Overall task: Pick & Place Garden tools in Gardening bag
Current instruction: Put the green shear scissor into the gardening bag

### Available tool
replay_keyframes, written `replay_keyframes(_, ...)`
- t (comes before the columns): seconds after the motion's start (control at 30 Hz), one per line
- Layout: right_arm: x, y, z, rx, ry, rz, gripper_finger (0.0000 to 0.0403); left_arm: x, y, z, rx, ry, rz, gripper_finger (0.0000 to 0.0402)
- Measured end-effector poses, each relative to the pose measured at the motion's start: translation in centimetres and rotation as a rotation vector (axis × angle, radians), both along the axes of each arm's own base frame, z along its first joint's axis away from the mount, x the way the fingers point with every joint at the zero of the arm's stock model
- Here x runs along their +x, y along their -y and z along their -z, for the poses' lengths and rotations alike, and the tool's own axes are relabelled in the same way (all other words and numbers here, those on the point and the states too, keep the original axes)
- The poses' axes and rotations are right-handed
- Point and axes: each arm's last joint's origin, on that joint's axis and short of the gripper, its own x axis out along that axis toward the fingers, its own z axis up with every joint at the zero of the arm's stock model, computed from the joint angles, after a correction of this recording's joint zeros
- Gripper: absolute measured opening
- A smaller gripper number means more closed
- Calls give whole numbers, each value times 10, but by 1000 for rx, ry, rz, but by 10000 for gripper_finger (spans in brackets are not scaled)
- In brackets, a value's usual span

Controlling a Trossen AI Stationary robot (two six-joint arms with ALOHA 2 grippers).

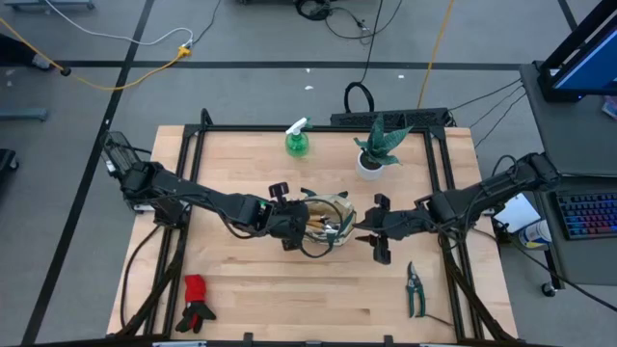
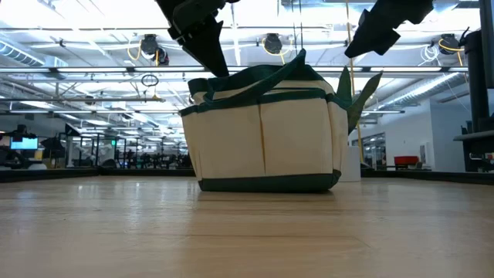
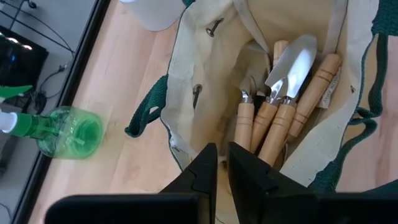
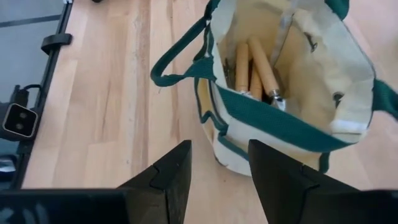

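Gardening bag (image 1: pixel 328 224): mid-table, upright, wooden-handled tools (image 3: pixel 280 112) inside | left gripper (image 3: pixel 222 163): fingers nearly together, holding bag's rim | right gripper (image 4: pixel 219 163): fingers apart, empty, beside bag | spray bottle (image 1: pixel 297 141): far edge | pruning shears (image 1: pixel 415 289), gloves (image 1: pixel 196 302): near edge.
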Motion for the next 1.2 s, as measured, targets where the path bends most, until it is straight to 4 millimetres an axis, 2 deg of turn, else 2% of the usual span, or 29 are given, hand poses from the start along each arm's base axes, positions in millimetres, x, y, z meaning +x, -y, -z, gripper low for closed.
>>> replay_keyframes(0.17, -4, -4, 2, 34, -30, 19, 151, 0, -1, 0, 8, -6, 8, 57)
replay_keyframes(0.4, -12, -12, 7, 104, -104, 72, 149, 2, -2, -1, 23, -6, 31, 124)
replay_keyframes(0.53, -19, -18, 10, 138, -152, 100, 149, 4, -1, -2, 7, 33, 19, 150)
replay_keyframes(1.2, -50, -61, 13, 537, -314, 320, 144, 8, 0, -5, -16, 89, 3, 157)
